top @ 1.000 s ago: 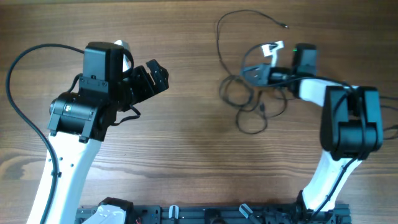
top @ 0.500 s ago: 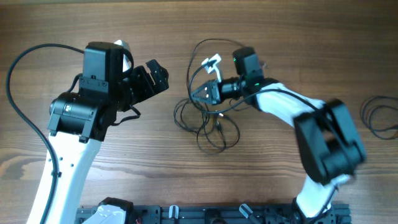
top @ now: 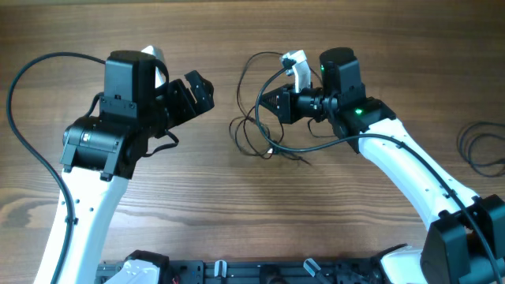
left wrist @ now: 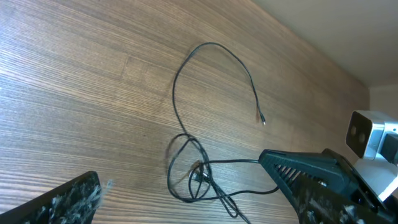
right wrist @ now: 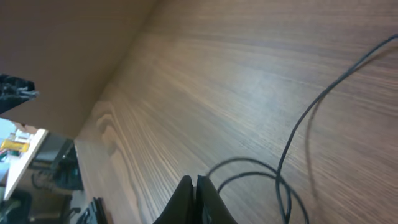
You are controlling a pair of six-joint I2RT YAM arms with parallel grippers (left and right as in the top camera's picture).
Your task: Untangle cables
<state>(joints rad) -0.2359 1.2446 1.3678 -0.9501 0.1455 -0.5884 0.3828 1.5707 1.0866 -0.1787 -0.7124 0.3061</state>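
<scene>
Since the right gripper point(top: 267, 102) is clenched on a strand of the cables point(top: 256, 134), whose tangled loops lie on the counter point(top: 237, 205) between the arms, the released left gripper point(top: 203, 98) should pinch a different loop and pull away gently, not tightening the knot.

1. Left arm point(top: 83, 201): white lower link, black boxy joint housings, thick black cable point(top: 9, 110) looping outboard.
2. Right arm point(top: 406, 170): white link, black housings, green indicator light point(top: 357, 111) lit, small white fitting point(top: 296, 61) at wrist.
</scene>
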